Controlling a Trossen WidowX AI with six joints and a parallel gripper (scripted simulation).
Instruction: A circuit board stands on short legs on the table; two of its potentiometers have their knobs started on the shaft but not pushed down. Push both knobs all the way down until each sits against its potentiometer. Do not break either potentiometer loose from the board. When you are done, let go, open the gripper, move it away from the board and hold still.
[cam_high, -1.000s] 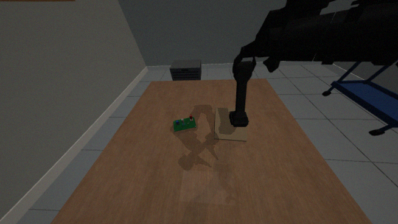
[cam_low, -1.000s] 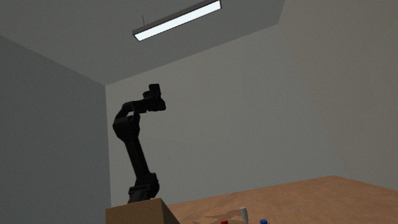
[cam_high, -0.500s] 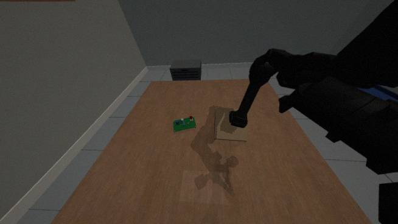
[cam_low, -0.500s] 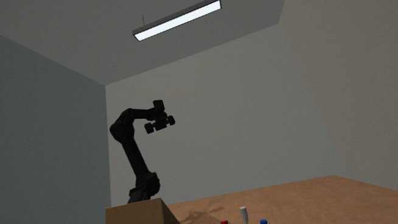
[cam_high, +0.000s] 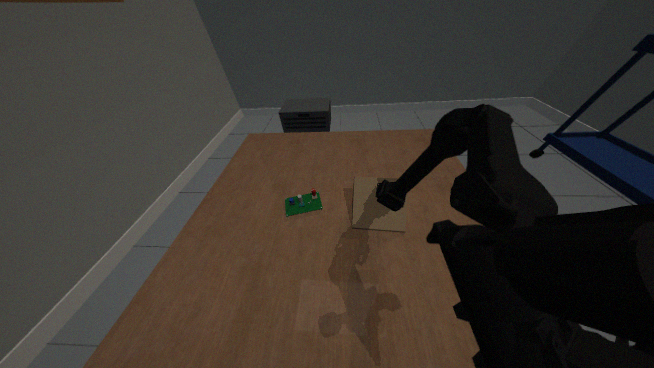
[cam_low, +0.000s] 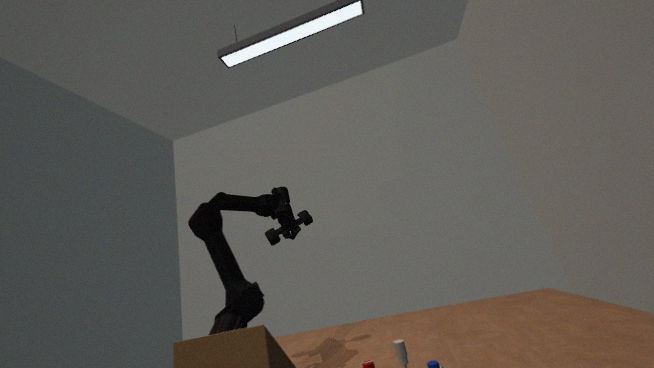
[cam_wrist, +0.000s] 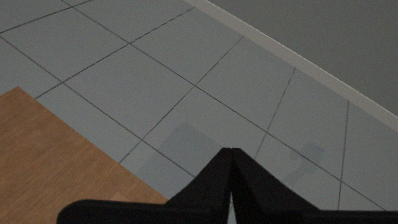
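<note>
Board: the green rectangular circuit board (cam_high: 304, 208) lies on the brown wooden table (cam_high: 250, 260) (cam_low: 480, 325) (cam_wrist: 55, 160), well apart from the claw.
Black claw (cam_high: 500, 300) (cam_low: 291, 233) (cam_wrist: 230, 156): fingers together, holding nothing.
Approach: centre the closed tips above one unseated knob.
Push: straight down, gently, stopping at contact.

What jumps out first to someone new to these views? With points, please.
The black arm (cam_high: 500, 175) (cam_low: 225, 250), looming at the top view's right and raised beside the table (cam_high: 240, 280) (cam_low: 475, 330) (cam_wrist: 60, 160) in the exterior view. Then the small green board (cam_high: 303, 208) on the table, and the bright ceiling light (cam_low: 295, 35) high in the exterior view.
</note>
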